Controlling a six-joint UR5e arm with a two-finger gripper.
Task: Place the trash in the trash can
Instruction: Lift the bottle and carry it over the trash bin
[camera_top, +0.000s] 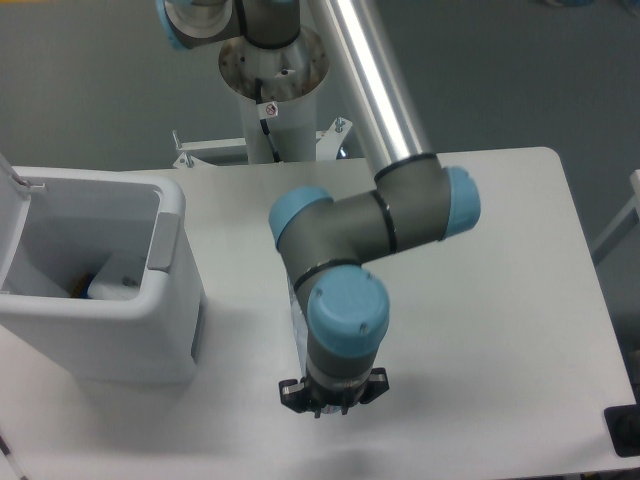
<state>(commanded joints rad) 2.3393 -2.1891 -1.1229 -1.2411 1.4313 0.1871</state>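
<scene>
The trash can (150, 330) stands open at the table's left, its lid (10, 225) tipped back. Inside it lies a white crumpled wrapper (115, 280). My gripper (333, 402) hangs over the table's front middle, right of the can, pointing straight down. The blue wrist joint partly hides the black fingers, which show below it. A slim clear strip of the bottle (296, 320) shows along the wrist's left edge, seemingly carried by the gripper. The rest of the bottle is hidden under the arm.
The arm's silver upper link (375, 80) crosses above the table's back middle from its base column (275, 110). A small orange bit (78, 289) lies in the can beside the wrapper. A dark object (625, 432) sits at the table's front right edge.
</scene>
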